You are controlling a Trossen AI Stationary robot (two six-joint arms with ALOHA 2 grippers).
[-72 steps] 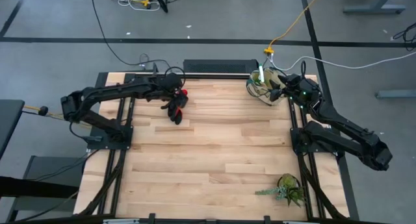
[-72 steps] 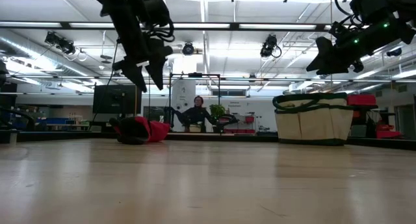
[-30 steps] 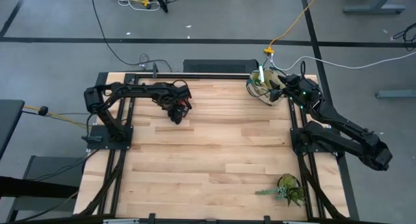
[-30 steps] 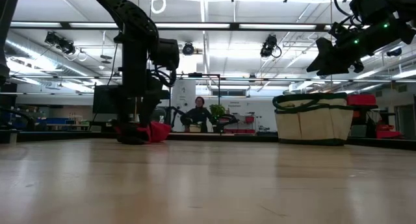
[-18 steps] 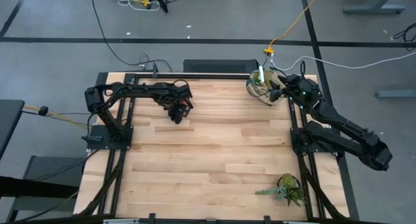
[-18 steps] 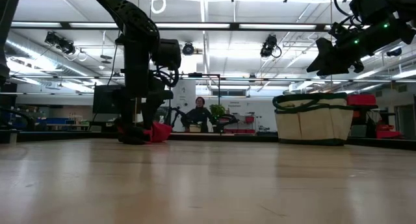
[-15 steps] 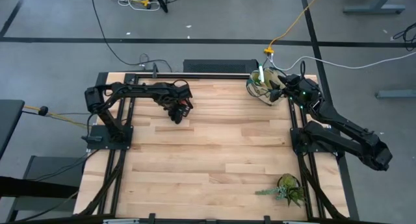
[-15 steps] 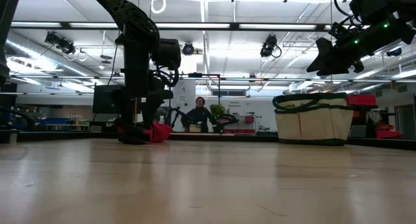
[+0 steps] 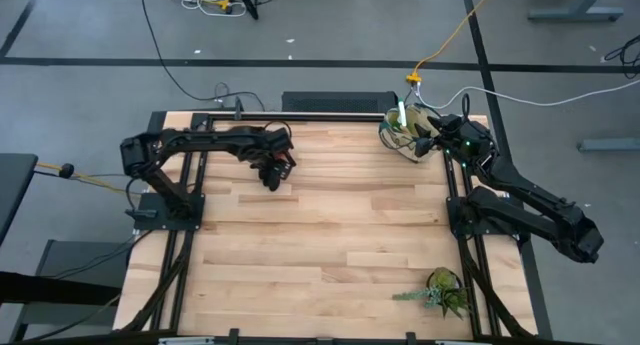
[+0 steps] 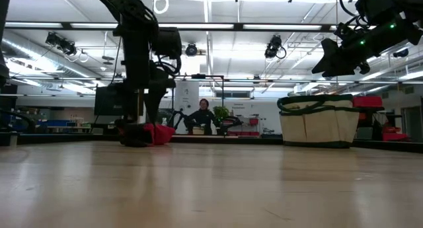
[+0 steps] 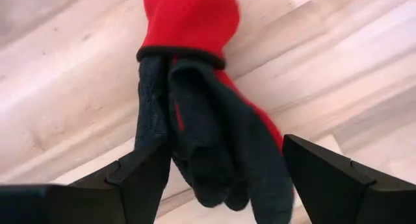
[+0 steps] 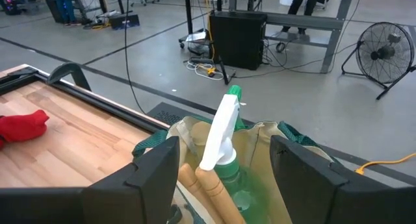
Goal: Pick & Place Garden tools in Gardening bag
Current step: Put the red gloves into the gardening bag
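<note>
The red-and-black gloves (image 9: 270, 173) lie in a heap on the table's far left part; they also show in the low view (image 10: 149, 133). My left gripper (image 9: 272, 163) is open just above them, pointing down, one finger on each side of the black part (image 11: 195, 139). The beige gardening bag (image 9: 402, 135) with green trim stands at the far right. In it are two wooden handles (image 12: 201, 178) and a green spray bottle with a white trigger (image 12: 221, 130). My right gripper (image 12: 227, 178) hovers open and empty over the bag. My left gripper's fingers (image 11: 140, 175) stand astride the gloves' black part from above. One finger's edge shows right beside the black cloth (image 11: 156, 130), and I cannot tell whether it touches. The gloves lie on the table.
A leafy green plant (image 9: 442, 290) lies near the table's near right corner. The wooden table top (image 9: 330, 235) between gloves, bag and plant is bare. A person (image 10: 200, 115) sits in the room far behind the table.
My left gripper has come down toward the gloves, still pointing down with its fingers apart. The gloves have stayed on the table.
</note>
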